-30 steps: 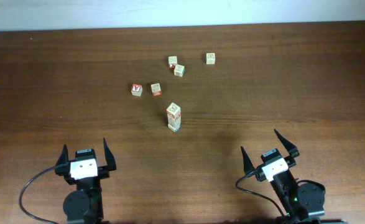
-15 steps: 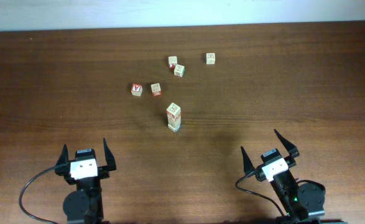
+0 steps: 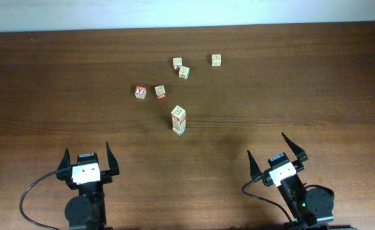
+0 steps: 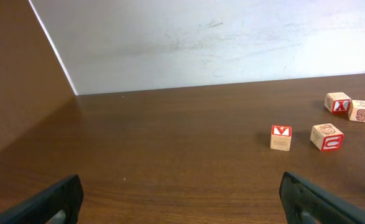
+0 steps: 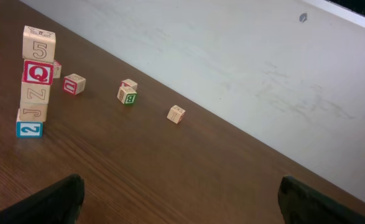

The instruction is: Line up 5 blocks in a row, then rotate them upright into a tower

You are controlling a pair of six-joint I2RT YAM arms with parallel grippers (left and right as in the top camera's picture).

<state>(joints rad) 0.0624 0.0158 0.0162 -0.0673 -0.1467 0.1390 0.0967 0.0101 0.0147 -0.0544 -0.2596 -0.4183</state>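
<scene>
A dark wooden surface (image 3: 302,83) is bounded at the far side by a white wall (image 4: 232,43); the left hand (image 3: 87,149) and right hand (image 3: 267,144) are spread.

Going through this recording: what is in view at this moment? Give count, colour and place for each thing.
stacked blocks: five, pale wood with red or blue faces, one upright tower mid-table
V cube: one, red face, left of and beyond the tower
neighbour cube: one, red-edged, just right of the V cube
paired cubes: two, pale, close together farther back
lone cube: one, pale, far right
table: one, dark brown
left gripper: one, black, open, near edge
right gripper: one, black, open, near edge
</scene>
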